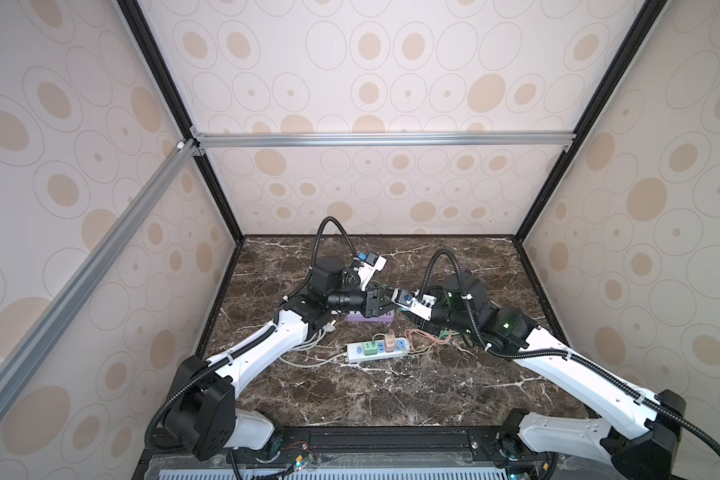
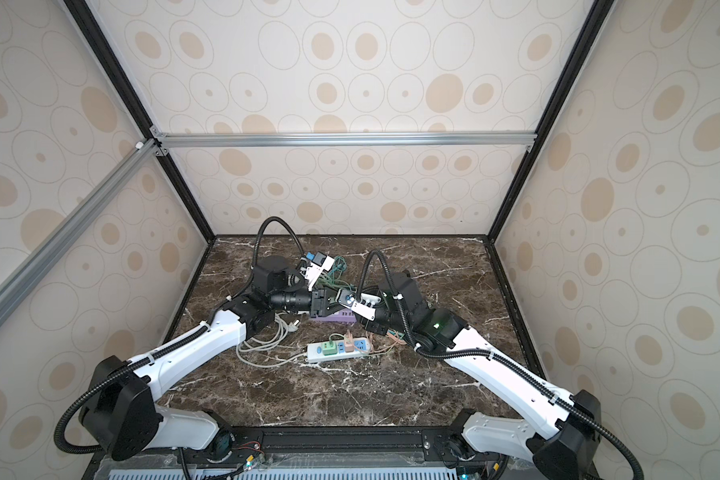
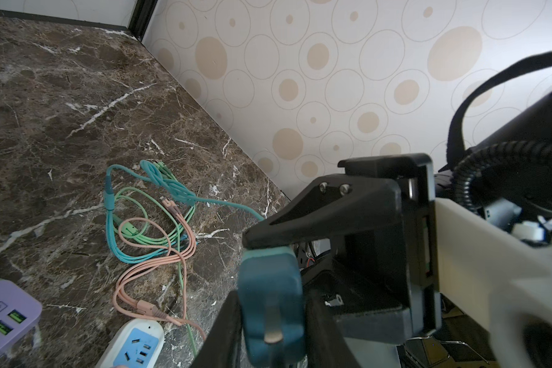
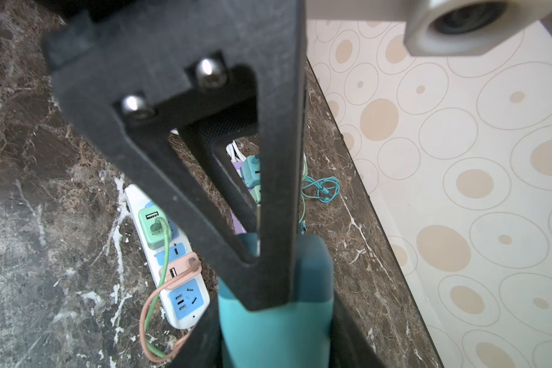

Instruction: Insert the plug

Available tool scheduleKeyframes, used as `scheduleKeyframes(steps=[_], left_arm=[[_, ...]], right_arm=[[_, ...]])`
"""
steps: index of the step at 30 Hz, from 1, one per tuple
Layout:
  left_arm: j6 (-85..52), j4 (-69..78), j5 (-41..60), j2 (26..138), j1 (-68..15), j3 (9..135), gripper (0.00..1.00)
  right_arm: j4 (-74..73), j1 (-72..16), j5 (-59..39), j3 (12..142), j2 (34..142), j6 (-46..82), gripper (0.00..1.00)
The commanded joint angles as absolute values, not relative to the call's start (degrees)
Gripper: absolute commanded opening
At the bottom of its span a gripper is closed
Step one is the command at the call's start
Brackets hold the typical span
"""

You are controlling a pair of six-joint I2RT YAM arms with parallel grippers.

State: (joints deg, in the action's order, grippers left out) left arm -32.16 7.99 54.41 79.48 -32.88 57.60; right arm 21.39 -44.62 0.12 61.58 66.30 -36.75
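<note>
The small teal plastic plug point(image 4: 313, 270) with a metal pin is in the air near the purple socket block point(image 1: 368, 318), pinched by the right gripper point(image 4: 274, 334). The narrow jaws of the left gripper point(image 3: 273, 302) press its sides too. It seems light, stiff and smooth, so hold the flat sides.

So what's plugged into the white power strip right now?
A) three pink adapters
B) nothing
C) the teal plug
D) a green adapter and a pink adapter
D: a green adapter and a pink adapter sit in the white power strip; the teal plug is not in it.
</note>
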Motion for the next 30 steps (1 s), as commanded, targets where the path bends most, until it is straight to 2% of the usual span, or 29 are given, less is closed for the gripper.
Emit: scheduleKeyframes(steps=[1,20,26,30], left_arm=[[-29.0,7.9,58.1,79.9,-34.0,60.4,0.27],[-28.0,6.1,58.8,80.5,-34.2,60.8,0.33],[-27.8,6.1,58.5,80.0,-34.2,60.7,0.26],[-28.0,6.9,57.6,79.6,-34.2,60.5,0.18]], right_arm=[[18.6,-45.4,2.7,62.0,67.1,-39.0,0.31],[17.5,-48.2,6.2,62.7,68.3,-42.3,0.31],[16.9,-48.3,6.5,62.3,68.2,-42.0,0.32],[16.6,-48.3,7.8,61.6,67.8,-39.1,0.44]])
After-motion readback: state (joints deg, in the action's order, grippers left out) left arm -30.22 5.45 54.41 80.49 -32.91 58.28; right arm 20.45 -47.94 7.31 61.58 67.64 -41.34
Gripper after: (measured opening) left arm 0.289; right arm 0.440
